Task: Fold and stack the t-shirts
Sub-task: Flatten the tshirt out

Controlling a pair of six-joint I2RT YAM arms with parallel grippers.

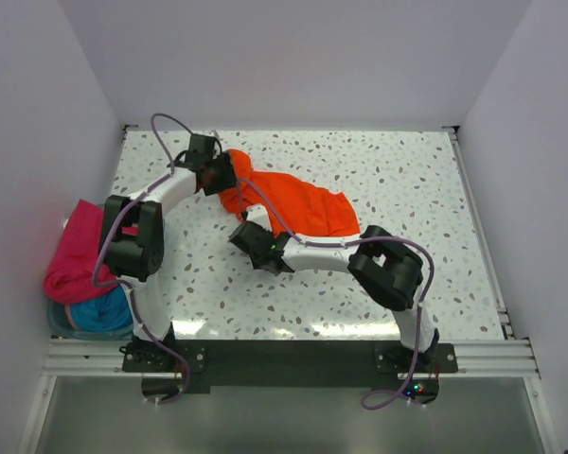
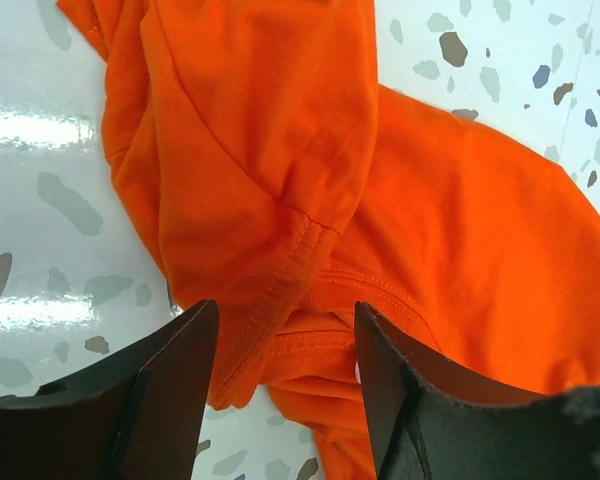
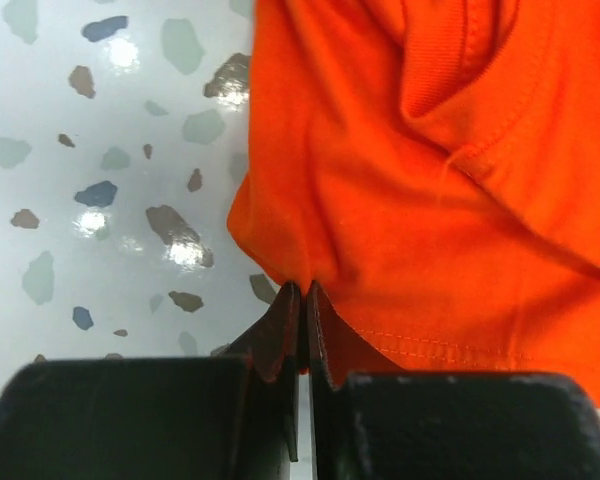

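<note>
My worry is the right-hand pinch. My right jaws are pressed together on only the very corner of the hem of the orange t-shirt [image 1: 298, 203], so a hard pull could let the thin cloth slip out and the shirt slump into a heap. My left jaws stand wide, holding nothing. If they close where they are, I judge they would take sleeve and body layers together and lock in a crooked fold.

The shirt lies crumpled on the desk [image 1: 407, 170]. Its bunched far end sits between my left jaws, and its near hem sits at the tips of my right jaws. Well to the shirt's left, past the desk's edge, the pink t-shirt [image 1: 80, 251] rests on teal cloth [image 1: 99, 317].
</note>
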